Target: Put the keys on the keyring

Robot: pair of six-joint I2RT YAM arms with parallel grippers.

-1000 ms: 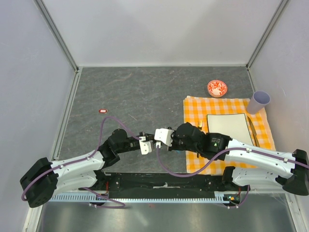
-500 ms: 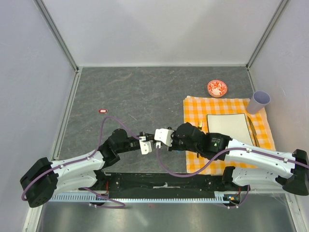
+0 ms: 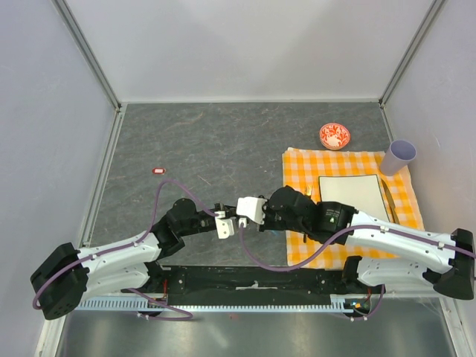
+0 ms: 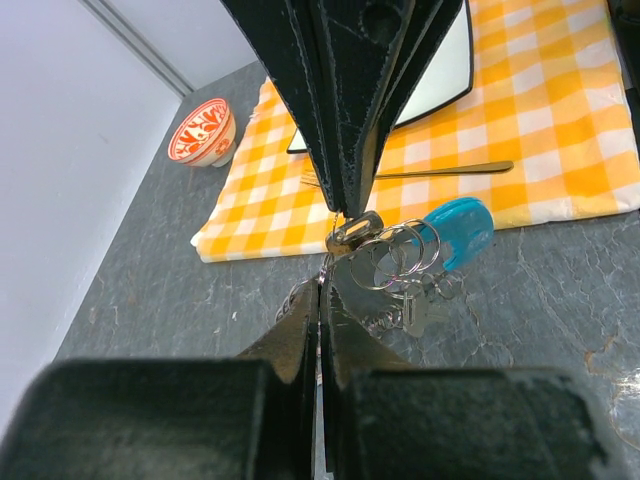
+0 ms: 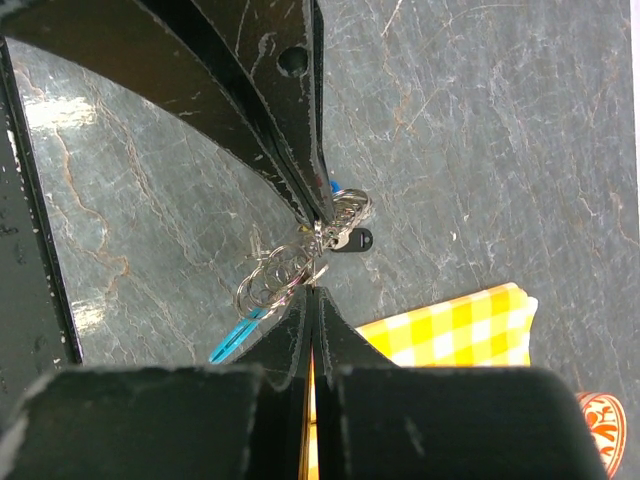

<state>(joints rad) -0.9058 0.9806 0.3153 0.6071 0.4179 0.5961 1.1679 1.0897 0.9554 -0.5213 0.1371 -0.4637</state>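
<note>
Grey metal rings of the keyring (image 4: 392,257) hang between the 2 grippers. They are low in the middle of the top view, over the dark stone-look table (image 3: 223,141) and just left of the orange checked cloth (image 3: 297,167).

In the left wrist view the left gripper (image 4: 322,296) rises from the bottom edge. Its 2 fingers are pressed together on the metal at the left side of the ring cluster. The right gripper (image 4: 345,212) comes down from the top, its fingers likewise closed, pinching a small ring at the cluster's upper left. The cyan strap (image 4: 461,228) sticks out to the right of the rings, and a silver key (image 4: 414,316) dangles under them.

In the right wrist view a black key head (image 5: 353,240) shows just right of the pinch.

On the cloth lie a fork (image 4: 440,171) and a white plate (image 4: 455,60). In the left wrist view the red-and-white bowl (image 4: 203,129) sits on the table off the cloth's upper left corner.
</note>
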